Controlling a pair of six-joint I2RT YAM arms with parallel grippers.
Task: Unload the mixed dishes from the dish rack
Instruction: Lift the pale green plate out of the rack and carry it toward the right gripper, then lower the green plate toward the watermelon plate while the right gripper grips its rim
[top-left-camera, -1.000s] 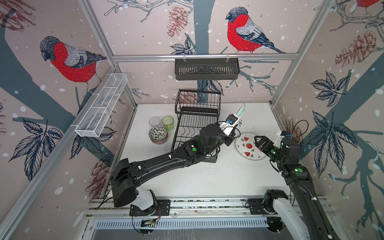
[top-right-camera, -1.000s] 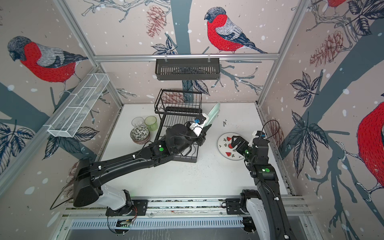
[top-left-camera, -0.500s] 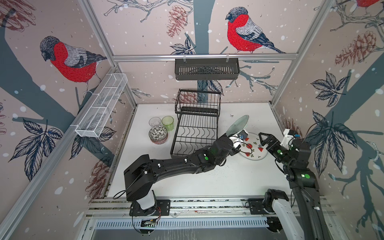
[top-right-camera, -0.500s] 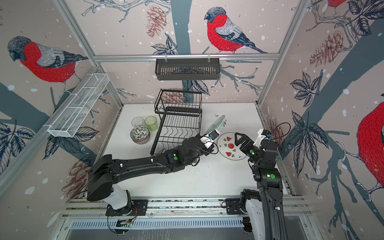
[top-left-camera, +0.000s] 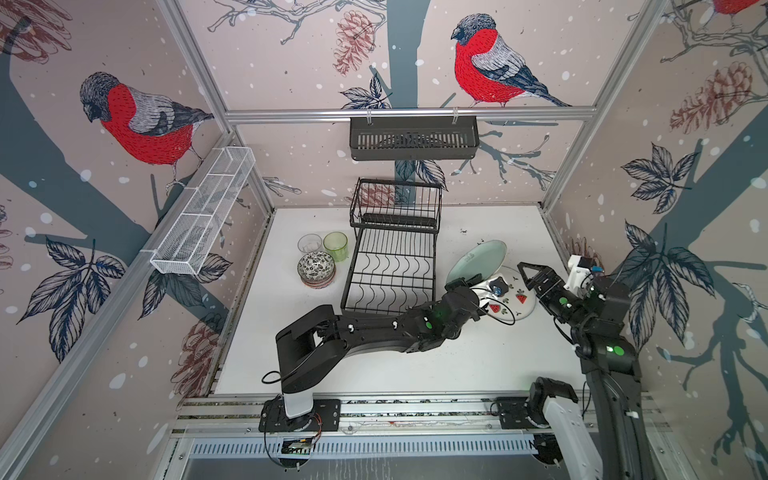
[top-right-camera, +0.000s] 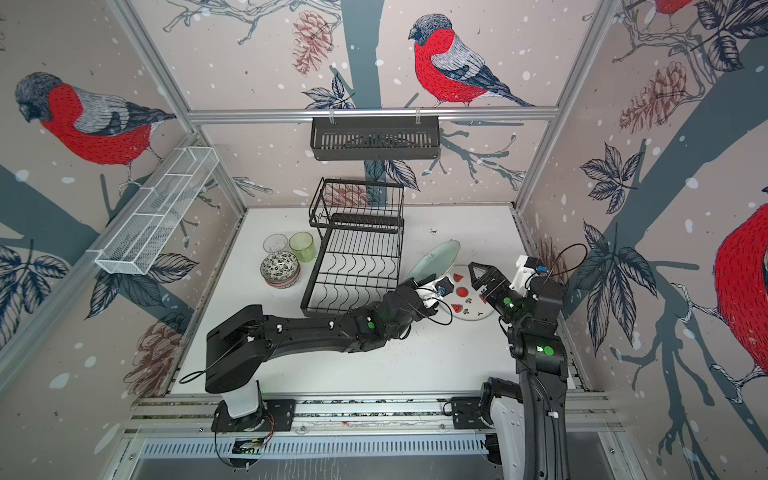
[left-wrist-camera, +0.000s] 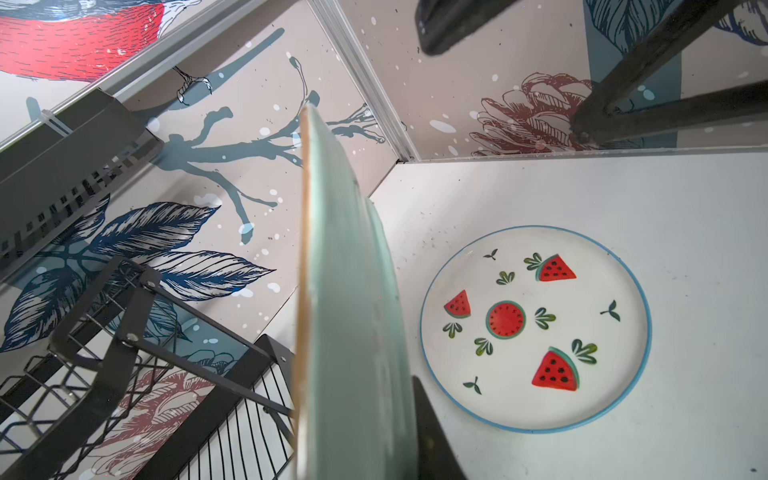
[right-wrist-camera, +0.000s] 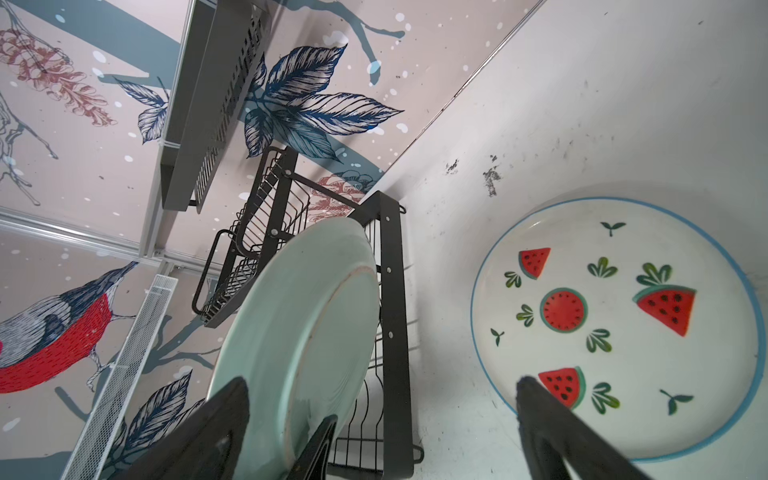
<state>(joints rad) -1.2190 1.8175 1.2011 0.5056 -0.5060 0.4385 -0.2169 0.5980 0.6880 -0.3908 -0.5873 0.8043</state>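
**A:** where's the pale green round ceramic plate (top-left-camera: 478, 262) at?

**B:** left gripper (top-left-camera: 458, 285) pinches its rim, tilted, at 3 o'clock of the black wire dish rack (top-left-camera: 392, 270). Right gripper (top-left-camera: 531, 272) gapes wide.

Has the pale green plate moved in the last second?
Yes. In the left gripper, the pale green plate has come forward along the dish rack's right side and tilted down toward the watermelon plate.
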